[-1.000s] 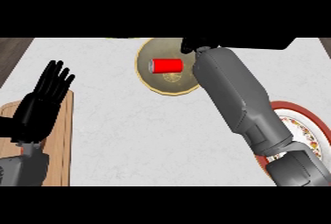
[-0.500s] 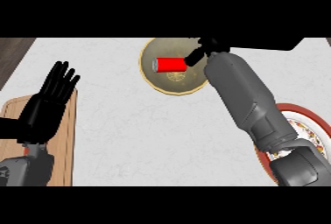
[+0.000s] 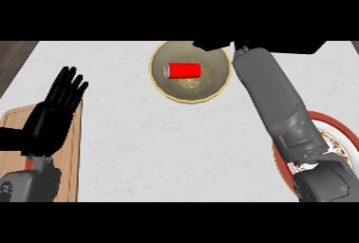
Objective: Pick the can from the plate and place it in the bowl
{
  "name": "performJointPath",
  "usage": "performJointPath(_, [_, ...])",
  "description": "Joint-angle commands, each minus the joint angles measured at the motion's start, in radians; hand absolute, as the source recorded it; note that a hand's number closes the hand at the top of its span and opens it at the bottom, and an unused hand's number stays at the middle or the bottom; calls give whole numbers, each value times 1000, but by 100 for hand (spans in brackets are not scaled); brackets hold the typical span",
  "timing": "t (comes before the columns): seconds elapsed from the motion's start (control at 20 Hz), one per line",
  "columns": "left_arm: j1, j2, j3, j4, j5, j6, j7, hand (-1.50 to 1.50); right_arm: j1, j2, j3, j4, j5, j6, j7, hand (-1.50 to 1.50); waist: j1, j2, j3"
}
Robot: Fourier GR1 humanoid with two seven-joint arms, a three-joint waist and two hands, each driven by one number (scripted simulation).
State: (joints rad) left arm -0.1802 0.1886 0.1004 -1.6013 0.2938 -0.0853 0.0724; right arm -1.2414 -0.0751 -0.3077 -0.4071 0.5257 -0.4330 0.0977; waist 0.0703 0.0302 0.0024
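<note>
A red can (image 3: 184, 70) lies on its side inside the olive-coloured bowl (image 3: 209, 94) near the far edge of the pale, marbled worktop (image 3: 168, 142). The can's silver end faces the view's left, and it rests a little above the patterned centre of the bowl's floor.

The robot's right forearm (image 3: 273, 99) stretches up the right side of the view, from the lower edge to the far rim of the bowl. The right hand (image 3: 210, 44) shows only as a dark shape over the bowl's upper right rim, partly cut off by the top of the view; it is apart from the can, and whether its fingers are spread or curled cannot be told.

Beneath the right forearm, at the right edge of the worktop, sits a plate (image 3: 335, 124) with a red rim and a white, patterned middle. The arm hides much of it, and nothing can be seen lying on the part that shows.

The left hand (image 3: 52, 116) is at the view's left, above a wooden cutting board (image 3: 73, 156) that lies along the worktop's left edge. Its fingers are straight and spread, pointing away from the robot, and it holds nothing. A dark wooden strip (image 3: 15, 52) borders the worktop at the upper left corner.
</note>
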Motion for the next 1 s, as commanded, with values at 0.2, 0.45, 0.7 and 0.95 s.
performJointPath(0.2, [31, 6, 26, 10, 0, -3, -18, 0, 49, -91, -120, 15, -108, -44, -129, -150, -39, -18, -2])
performJointPath(0.45, [16, 10, 43, 13, 0, 5, -17, 0, 145, -189, -145, -26, -164, 78, -177, -150, -59, -26, -2])
performJointPath(0.7, [24, 15, 70, 68, 2, -1, -39, 0, 297, -262, -129, -152, -207, 242, -189, -150, -86, -34, -3])
performJointPath(0.95, [114, 22, 68, -76, 34, -16, 30, 0, 445, -275, -113, -314, -275, 365, -151, -150, -77, -36, -3])
